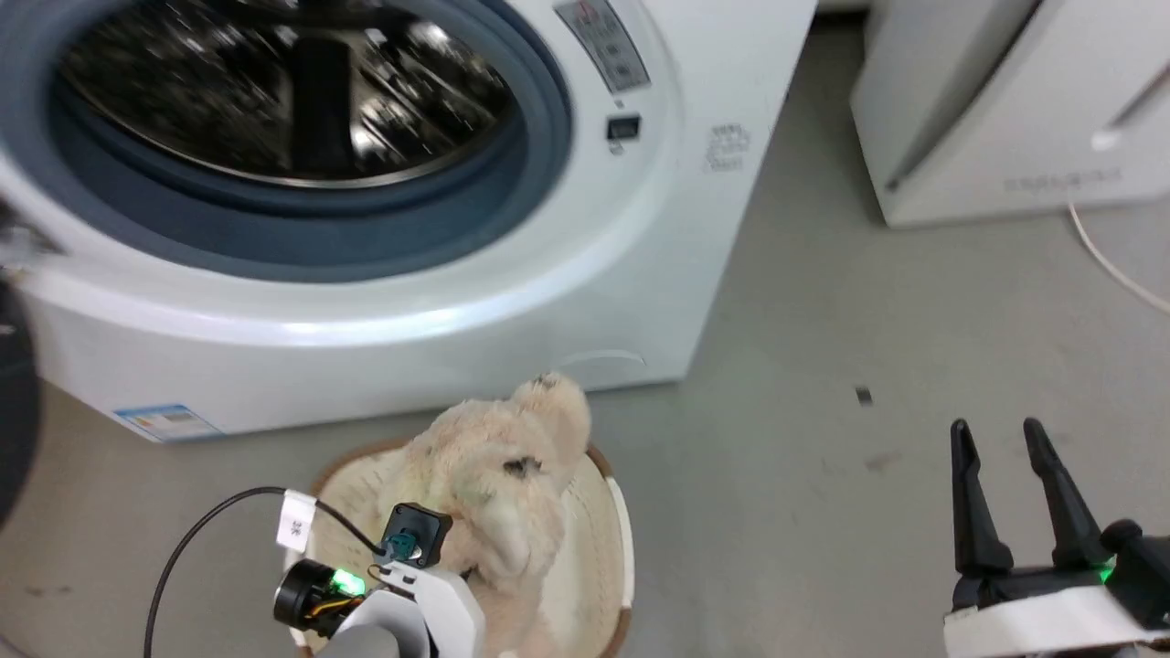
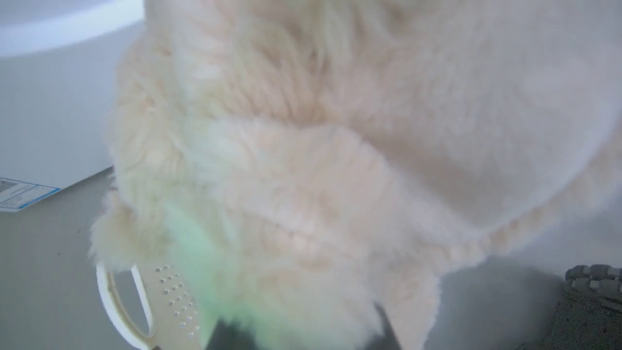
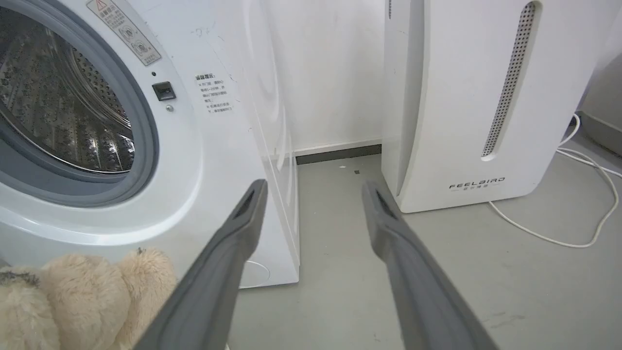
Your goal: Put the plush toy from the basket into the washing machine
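The plush toy is cream and shaggy and rises out of the oval basket, right in front of the washing machine. The washer's door is open, showing the grey ring and the steel drum. My left gripper comes in from below, its fingers buried in the fur and closed on the toy. In the left wrist view fur covers the fingers, and a white basket handle shows underneath. My right gripper stands open over bare floor to the right, holding nothing.
A white FEELBIRD appliance stands to the right of the washer, with a white cable trailing over the grey floor. The washer's dark door edge is at the far left. A narrow gap separates the two appliances.
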Controlling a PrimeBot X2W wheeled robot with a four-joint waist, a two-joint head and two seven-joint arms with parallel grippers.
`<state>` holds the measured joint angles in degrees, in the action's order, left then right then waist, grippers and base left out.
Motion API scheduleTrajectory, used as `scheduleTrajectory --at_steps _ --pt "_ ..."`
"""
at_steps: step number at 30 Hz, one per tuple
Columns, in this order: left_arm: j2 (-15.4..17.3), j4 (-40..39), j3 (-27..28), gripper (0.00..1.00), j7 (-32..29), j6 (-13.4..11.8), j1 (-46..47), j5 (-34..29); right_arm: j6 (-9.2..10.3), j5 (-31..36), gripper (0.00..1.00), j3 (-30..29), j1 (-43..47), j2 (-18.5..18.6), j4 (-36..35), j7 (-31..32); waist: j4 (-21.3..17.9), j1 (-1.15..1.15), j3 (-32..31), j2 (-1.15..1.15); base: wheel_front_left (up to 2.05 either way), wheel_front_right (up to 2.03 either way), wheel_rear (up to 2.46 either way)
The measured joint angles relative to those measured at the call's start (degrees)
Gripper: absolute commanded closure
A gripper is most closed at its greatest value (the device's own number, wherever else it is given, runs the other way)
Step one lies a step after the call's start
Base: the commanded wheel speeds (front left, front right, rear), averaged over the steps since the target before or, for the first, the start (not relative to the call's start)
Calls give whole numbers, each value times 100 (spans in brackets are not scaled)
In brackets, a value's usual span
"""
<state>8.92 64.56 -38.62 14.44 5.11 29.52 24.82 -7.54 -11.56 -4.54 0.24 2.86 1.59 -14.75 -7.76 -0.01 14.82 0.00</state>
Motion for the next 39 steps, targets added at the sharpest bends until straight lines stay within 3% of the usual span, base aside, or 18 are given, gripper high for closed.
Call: scheduleTrajectory --at_steps 7,12,23,30,39 --pt "260 -1912 676 100 23 -458 -956 -65 0 -1 0 -13 292 0 21 0 364 -1 -725 0 0 0 0" --pt "426 -3265 1189 100 23 -646 -1676 -310 0 2 0 20 382 0 25 0 578 -1 -1034 0 0 0 0" --pt "664 -5094 1998 100 23 -539 -2000 -762 0 32 0 172 398 0 -86 0 527 0 -926 0 0 0 0" --pt "1117 -5278 2298 100 -116 -347 -1203 -816 0 69 0 345 125 -1 -468 0 325 0 -325 0 0 0 0" --pt "1882 -5319 2464 100 -1107 -11 866 -907 1 56 0 550 -464 0 -1007 0 -9 2 819 0 0 0 0"
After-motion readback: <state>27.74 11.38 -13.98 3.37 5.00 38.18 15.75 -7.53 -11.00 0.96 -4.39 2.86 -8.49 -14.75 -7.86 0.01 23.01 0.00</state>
